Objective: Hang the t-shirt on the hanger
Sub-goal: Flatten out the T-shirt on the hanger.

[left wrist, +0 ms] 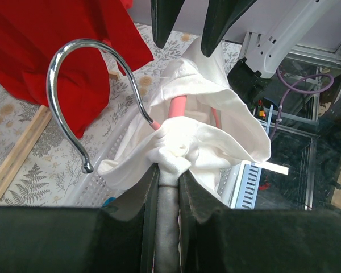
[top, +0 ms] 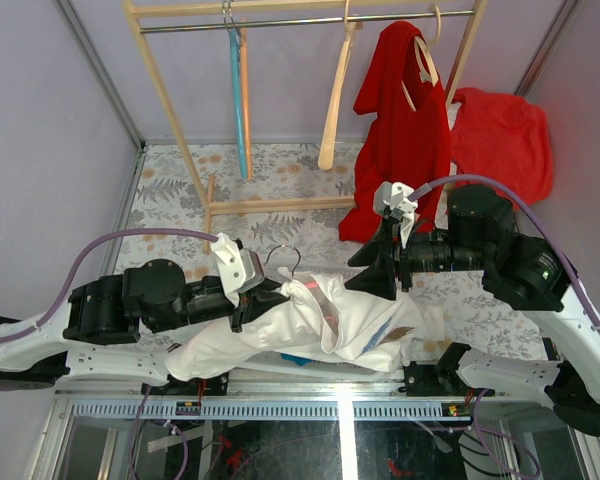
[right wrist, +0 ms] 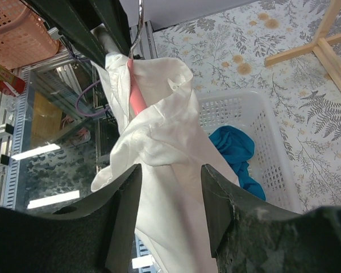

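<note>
The white t-shirt [top: 325, 322] hangs bunched between both arms, draped over the pale pink hanger [top: 318, 292]. The hanger's metal hook [left wrist: 88, 85] sticks out to the left and a stretch of pink arm [left wrist: 176, 108] shows through the collar. My left gripper [left wrist: 169, 168] is shut on a wad of the t-shirt right under the hook. Whether the hanger's neck is inside that wad is hidden. My right gripper [right wrist: 170, 168] is open just right of the hanger, its fingers spread either side of hanging t-shirt cloth [right wrist: 159, 148]. In the top view it [top: 372, 270] hovers over the shirt's right part.
A white slotted basket [right wrist: 267, 114] holding a blue cloth [right wrist: 236, 151] sits under the shirt. Behind stands a wooden rack [top: 180, 130] with a light blue hanger [top: 240, 100], a beige wooden hanger [top: 335, 100] and a red garment [top: 400, 130]. Another red garment [top: 505, 140] lies at right.
</note>
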